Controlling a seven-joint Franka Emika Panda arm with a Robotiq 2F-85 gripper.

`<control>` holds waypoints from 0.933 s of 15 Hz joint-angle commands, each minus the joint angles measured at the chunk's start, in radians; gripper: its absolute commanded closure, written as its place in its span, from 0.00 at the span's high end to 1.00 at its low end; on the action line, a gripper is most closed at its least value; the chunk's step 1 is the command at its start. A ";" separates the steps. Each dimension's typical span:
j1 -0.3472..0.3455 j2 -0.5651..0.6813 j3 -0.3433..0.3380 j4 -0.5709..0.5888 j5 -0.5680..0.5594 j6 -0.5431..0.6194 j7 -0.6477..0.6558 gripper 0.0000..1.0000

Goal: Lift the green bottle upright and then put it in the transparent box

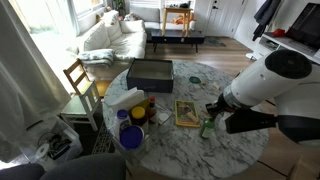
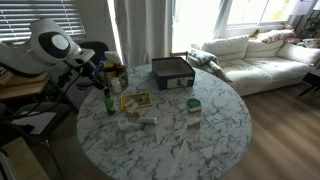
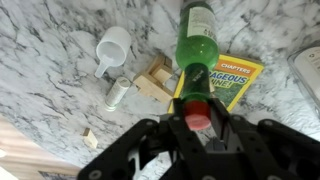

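The white, rounded robot arm (image 1: 268,82) is leaning forward, with its wrist bending downward. The black two-fingered gripper (image 3: 198,120) is pointing down. Its dark fingers (image 3: 138,150) are opening on either side of the red-capped neck of the slim green bottle (image 3: 198,45).

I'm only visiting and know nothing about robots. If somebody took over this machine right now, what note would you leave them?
Pincer: opening around the red cap of the slim green bottle.
Bottle: upright beside the yellow-framed picture card, near the round white marble table's edge; whether its base touches the table is unclear.
Done: bottle stands upright.
Left: grip it, carry it to the rectangular box across the table, lower it in, release.
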 commanded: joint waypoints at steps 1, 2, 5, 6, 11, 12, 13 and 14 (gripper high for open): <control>-0.001 -0.013 0.002 -0.011 -0.013 -0.007 0.009 0.64; 0.002 -0.015 -0.002 -0.013 0.010 -0.006 -0.011 0.70; 0.013 -0.016 -0.016 -0.017 0.091 0.001 -0.085 0.94; 0.019 -0.013 -0.022 -0.016 0.144 0.001 -0.128 0.99; 0.066 0.026 -0.040 0.023 0.504 -0.047 -0.448 1.00; 0.068 0.030 -0.040 0.034 0.553 -0.063 -0.497 0.99; 0.064 0.036 -0.040 0.046 0.577 -0.078 -0.524 0.87; 0.059 0.040 -0.040 0.056 0.592 -0.090 -0.546 0.81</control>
